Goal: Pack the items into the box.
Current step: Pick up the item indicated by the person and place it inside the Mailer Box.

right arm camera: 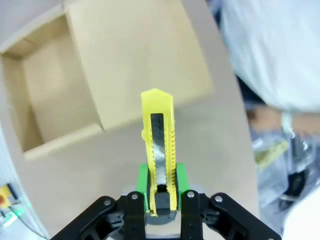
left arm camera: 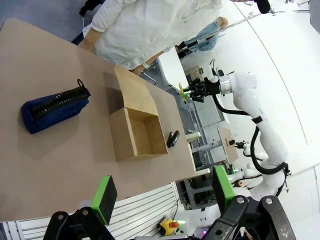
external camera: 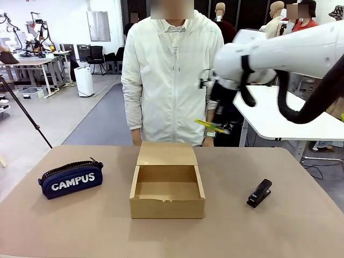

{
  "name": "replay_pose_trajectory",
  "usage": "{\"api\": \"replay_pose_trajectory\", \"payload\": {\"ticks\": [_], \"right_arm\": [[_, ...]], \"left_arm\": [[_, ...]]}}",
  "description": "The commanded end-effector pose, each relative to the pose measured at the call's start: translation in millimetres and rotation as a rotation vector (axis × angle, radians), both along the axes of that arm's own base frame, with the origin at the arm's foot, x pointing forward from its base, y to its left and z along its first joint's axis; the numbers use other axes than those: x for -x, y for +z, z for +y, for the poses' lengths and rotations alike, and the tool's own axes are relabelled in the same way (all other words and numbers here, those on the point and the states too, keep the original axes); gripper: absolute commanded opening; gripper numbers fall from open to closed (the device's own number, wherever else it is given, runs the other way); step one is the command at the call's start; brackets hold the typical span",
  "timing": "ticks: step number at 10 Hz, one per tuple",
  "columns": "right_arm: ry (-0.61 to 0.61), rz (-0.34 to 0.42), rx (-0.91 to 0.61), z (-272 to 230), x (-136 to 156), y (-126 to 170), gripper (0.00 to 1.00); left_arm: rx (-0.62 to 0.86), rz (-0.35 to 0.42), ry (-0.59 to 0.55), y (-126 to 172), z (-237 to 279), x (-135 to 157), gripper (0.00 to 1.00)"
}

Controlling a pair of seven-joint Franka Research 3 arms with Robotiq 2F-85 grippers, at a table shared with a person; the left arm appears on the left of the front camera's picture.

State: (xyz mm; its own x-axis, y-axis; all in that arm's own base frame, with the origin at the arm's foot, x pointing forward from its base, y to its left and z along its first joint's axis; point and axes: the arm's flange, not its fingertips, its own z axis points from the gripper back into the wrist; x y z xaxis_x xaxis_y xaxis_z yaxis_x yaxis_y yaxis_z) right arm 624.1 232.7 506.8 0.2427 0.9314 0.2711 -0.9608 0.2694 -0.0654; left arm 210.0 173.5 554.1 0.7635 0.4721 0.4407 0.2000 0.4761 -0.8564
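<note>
- Now on knife step: right gripper [right arm camera: 161, 200] pinches utility knife [right arm camera: 159, 145] in air, beyond open box [external camera: 167, 207].
- Left gripper [left arm camera: 162, 192]: fingers spread, holding nothing.
- Next, prob.: bring knife over box, lower it in; pouch [external camera: 71, 180] & stapler [external camera: 259, 193] on table, unpacked.

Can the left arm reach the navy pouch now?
Probably yes. The left gripper is open and empty, and the navy pouch lies alone on the robot's left, well apart from the box.
</note>
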Motion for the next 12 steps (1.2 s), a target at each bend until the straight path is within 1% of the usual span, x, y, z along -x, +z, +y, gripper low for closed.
{"api": "replay_pose_trajectory", "payload": {"ticks": [1, 2, 3, 4, 5, 6, 7, 8, 9, 12], "right_arm": [[0.106, 0.015, 0.021, 53, 24, -10, 0.0], [0.197, 0.02, 0.04, 82, 58, -16, 0.0], [0.241, 0.039, 0.079, 96, 88, -20, 0.0], [0.314, 0.094, 0.066, 104, 122, -19, 0.0], [0.28, 0.102, 0.06, 108, 140, -20, 0.0], [0.244, 0.115, 0.061, 110, 146, -25, 0.0], [0.201, 0.102, 0.061, 109, 149, -29, 0.0], [0.12, 0.04, 0.06, 101, 144, -23, 0.0], [0.264, 0.113, 0.088, 122, 144, -25, 0.0], [0.264, 0.113, 0.088, 122, 144, -25, 0.0]], "left_arm": [[0.005, -0.027, -0.006, 1, 1, 0, 1.0], [0.005, -0.027, -0.006, 1, 1, 0, 1.0], [0.005, -0.027, -0.006, 1, 1, 0, 1.0], [0.005, -0.027, -0.006, 1, 1, 0, 1.0], [0.005, -0.027, -0.006, 1, 1, 0, 1.0], [0.005, -0.027, -0.006, 1, 1, 0, 1.0], [0.005, -0.027, -0.006, 1, 1, 0, 1.0], [0.005, -0.027, -0.006, 1, 1, 0, 1.0], [0.005, -0.027, -0.006, 1, 1, 0, 1.0], [0.005, -0.027, -0.006, 1, 1, 0, 1.0]]}}
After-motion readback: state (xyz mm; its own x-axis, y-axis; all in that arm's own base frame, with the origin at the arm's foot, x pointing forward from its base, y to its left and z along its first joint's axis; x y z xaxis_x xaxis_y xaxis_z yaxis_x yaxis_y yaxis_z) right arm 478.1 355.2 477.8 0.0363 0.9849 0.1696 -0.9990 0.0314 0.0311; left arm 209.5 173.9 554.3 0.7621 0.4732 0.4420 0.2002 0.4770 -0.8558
